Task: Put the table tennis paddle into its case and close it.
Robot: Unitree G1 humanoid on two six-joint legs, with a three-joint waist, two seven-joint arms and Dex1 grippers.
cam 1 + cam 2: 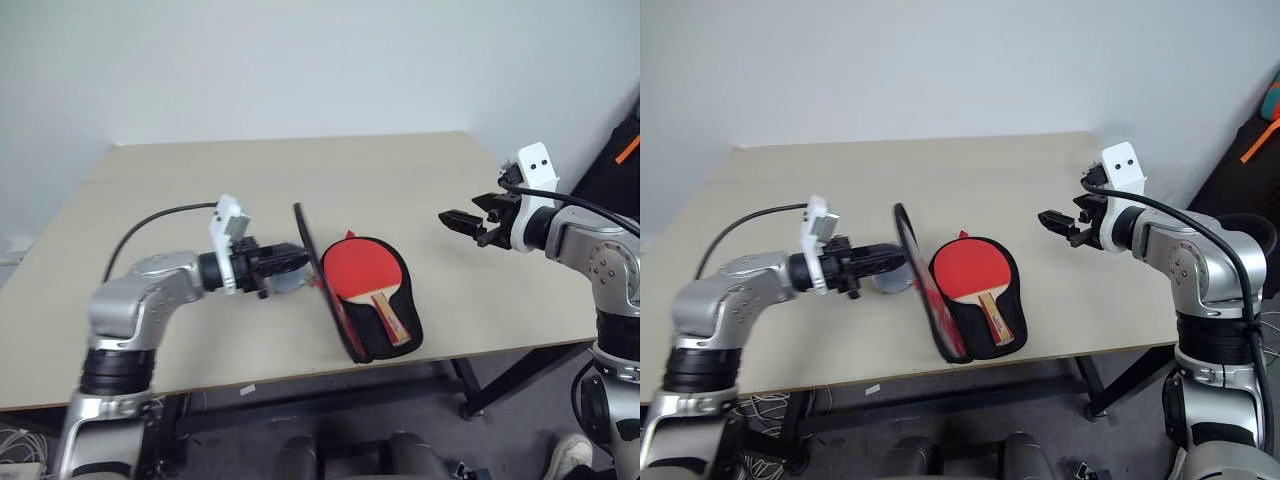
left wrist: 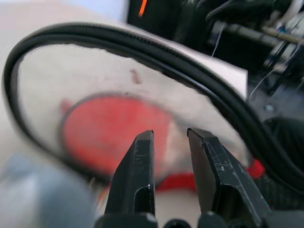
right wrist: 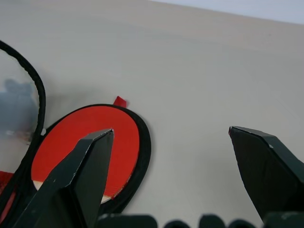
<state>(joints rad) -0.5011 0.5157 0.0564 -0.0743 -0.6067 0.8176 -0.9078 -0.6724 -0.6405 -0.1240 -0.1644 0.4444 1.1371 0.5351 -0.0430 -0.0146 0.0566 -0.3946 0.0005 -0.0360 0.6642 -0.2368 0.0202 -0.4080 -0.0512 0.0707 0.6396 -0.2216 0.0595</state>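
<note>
The table tennis paddle (image 1: pixel 362 270) lies red face up inside the black half of the case (image 1: pixel 412 305), near the table's front edge, its handle (image 1: pixel 390 320) toward me. The case's clear lid (image 1: pixel 325 290) stands nearly upright along the paddle's left side. My left gripper (image 1: pixel 300 262) is against the lid's outer face. Its fingers (image 2: pixel 140 161) are drawn close with a narrow gap and nothing between them; the paddle shows through the clear lid (image 2: pixel 95 80). My right gripper (image 1: pixel 450 218) hovers open to the right of the case, above the table, holding nothing.
The tan table (image 1: pixel 300 180) stretches bare behind and to the right of the case. A small red tab (image 1: pixel 349 234) sticks out at the case's far end. Dark gear with an orange strip (image 1: pixel 625 150) stands off the table's right edge.
</note>
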